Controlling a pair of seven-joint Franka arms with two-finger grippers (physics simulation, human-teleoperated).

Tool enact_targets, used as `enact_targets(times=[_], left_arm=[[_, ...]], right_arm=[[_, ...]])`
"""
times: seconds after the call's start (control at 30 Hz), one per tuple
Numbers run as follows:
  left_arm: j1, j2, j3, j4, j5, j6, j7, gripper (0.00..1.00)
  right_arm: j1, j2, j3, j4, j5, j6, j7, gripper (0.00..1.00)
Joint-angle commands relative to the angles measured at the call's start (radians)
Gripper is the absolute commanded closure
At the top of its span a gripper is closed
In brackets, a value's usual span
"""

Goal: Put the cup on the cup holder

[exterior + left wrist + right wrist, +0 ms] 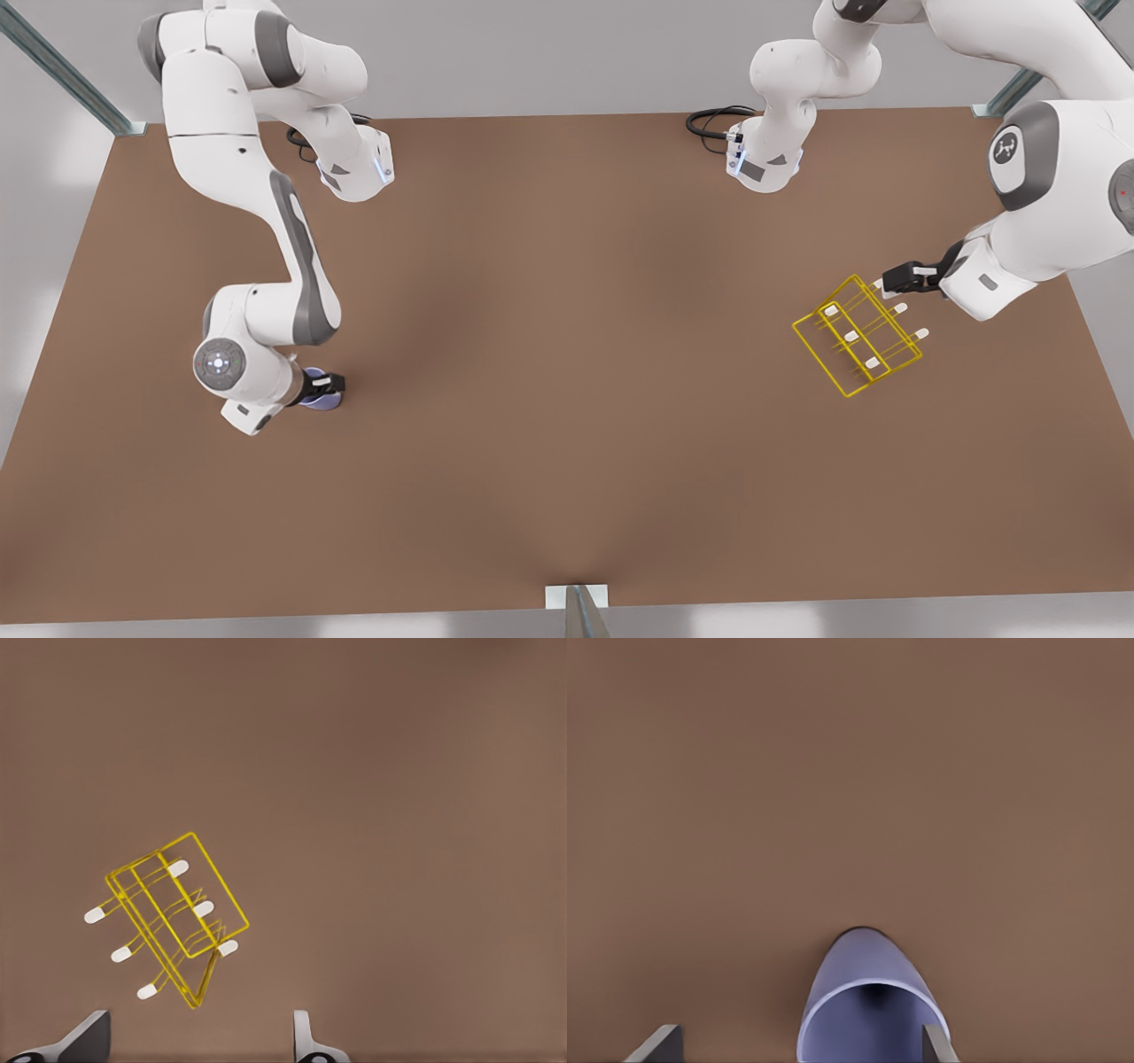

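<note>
Brown table (567,354), cup (868,1005) between right pincer (802,1050) fingers.

A brown table (567,372) carries the lavender cup (321,399) and, well apart, the yellow cup holder (855,337)

A plain brown matte counter (567,354) spans nearly the whole front view, lit evenly with a soft darker patch near its middle. Beyond its edges lies pale grey floor. Grey metal struts (66,71) slant away from the 2 far corners, and another strut (580,611) meets the middle of the near edge.
</note>
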Motion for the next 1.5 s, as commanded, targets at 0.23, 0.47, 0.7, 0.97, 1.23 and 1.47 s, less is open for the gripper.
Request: enact_targets(times=[0.23, 0.47, 0.7, 0.97, 1.23, 1.47], left_arm=[[-0.001, 0.000, 0.000, 0.000, 0.004, -0.005, -0.002, 0.00], [-0.001, 0.006, -0.001, 0.000, 0.017, 0.001, -0.002, 0.00], [-0.003, 0.006, 0.000, 0.000, 0.016, -0.002, -0.002, 0.00], [-0.006, 0.008, -0.001, 0.000, 0.016, -0.004, -0.002, 0.00], [-0.010, 0.006, -0.001, 0.000, 0.016, -0.007, -0.002, 0.00], [-0.010, 0.008, -0.001, 0.000, 0.016, -0.005, -0.002, 0.00]], right_arm=[[0.007, 0.026, 0.001, -0.001, 0.003, 0.045, -0.007, 0.00], [0.007, 0.023, 0.037, -0.014, 0.003, 0.034, 0.025, 0.00], [-0.002, 0.026, 0.038, -0.034, 0.003, 0.045, 0.025, 0.00], [-0.002, 0.050, 0.037, -0.044, 0.002, 0.063, 0.032, 0.00], [-0.003, 0.078, 0.037, -0.049, 0.002, 0.083, 0.042, 0.00], [-0.011, 0.079, 0.037, -0.057, 0.002, 0.075, 0.060, 0.28]])
